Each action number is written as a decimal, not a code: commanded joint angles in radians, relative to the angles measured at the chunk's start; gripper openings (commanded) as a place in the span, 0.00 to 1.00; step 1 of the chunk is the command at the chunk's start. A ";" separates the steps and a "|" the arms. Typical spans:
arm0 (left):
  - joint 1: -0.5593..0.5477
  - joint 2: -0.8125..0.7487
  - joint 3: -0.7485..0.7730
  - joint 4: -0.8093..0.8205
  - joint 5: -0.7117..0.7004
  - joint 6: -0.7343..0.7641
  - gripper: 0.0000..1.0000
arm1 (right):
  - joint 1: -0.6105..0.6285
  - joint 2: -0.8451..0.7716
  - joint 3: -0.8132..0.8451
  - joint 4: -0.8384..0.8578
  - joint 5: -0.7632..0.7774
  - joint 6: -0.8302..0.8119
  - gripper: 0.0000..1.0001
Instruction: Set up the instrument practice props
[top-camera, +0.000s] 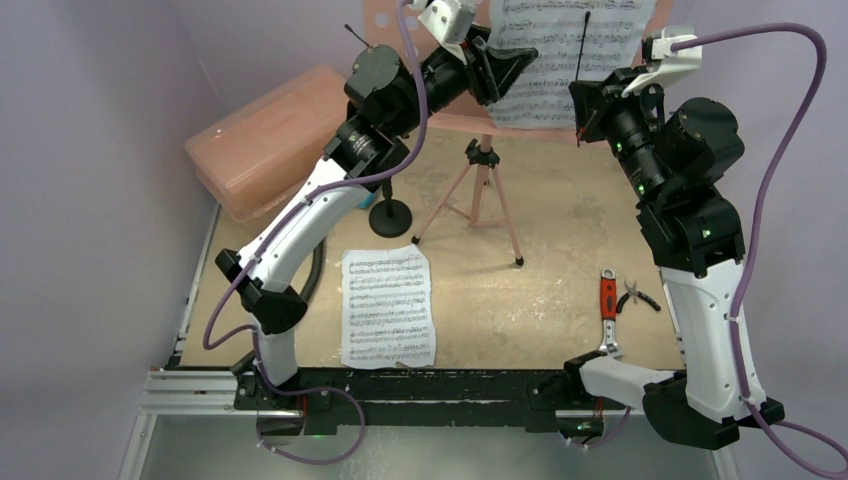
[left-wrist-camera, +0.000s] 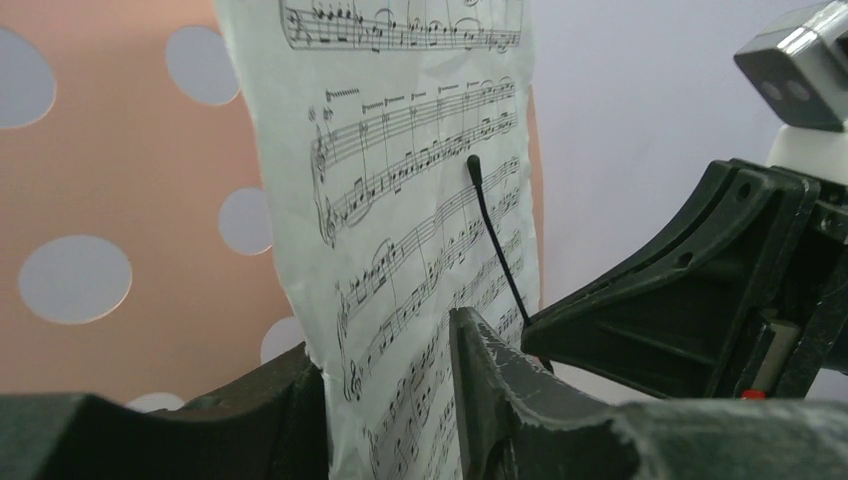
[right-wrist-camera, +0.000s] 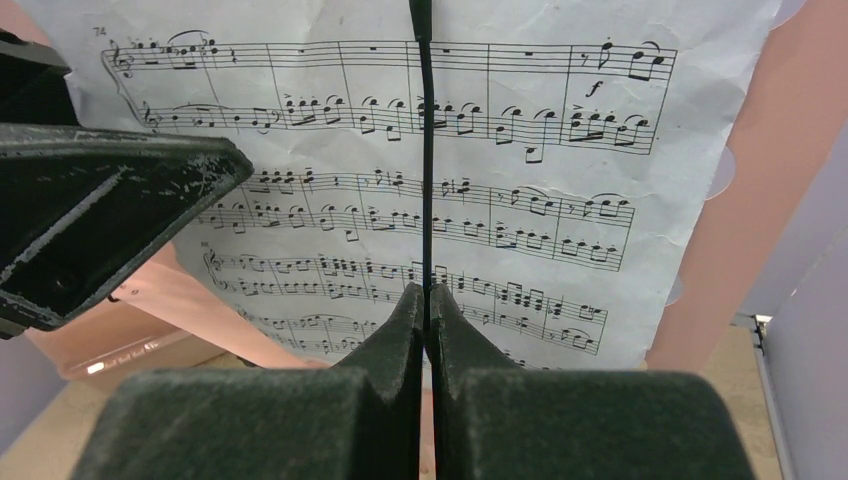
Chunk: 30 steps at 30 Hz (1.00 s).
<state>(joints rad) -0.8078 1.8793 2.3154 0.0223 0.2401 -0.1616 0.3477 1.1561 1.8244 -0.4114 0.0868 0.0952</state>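
Observation:
The pink perforated music stand stands at the back on tripod legs. One white sheet-music page leans on its desk. My left gripper is open, its jaws a little apart with the page's left edge between them. My right gripper is shut on the stand's thin black page-retainer wire, which crosses the front of the page. The second page lies flat on the table near the front. The black round-based mic stand stands beside my left arm. The cyan microphone is partly hidden behind my left arm.
A large translucent pink case sits at the back left. A red-handled tool and small pliers lie on the table by my right arm's base. The two grippers are close together in front of the stand.

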 joint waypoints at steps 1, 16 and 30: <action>-0.002 -0.099 -0.059 0.028 -0.063 0.046 0.41 | 0.004 -0.010 0.002 0.091 -0.020 -0.003 0.00; -0.001 -0.204 -0.231 0.035 -0.107 0.028 0.25 | 0.004 -0.008 0.005 0.088 -0.016 0.000 0.00; -0.003 -0.136 -0.179 0.103 -0.059 -0.044 0.00 | 0.004 -0.006 0.022 0.082 -0.032 0.012 0.00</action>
<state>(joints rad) -0.8078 1.7168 2.0926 0.0685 0.1535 -0.1661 0.3477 1.1580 1.8236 -0.4088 0.0860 0.0967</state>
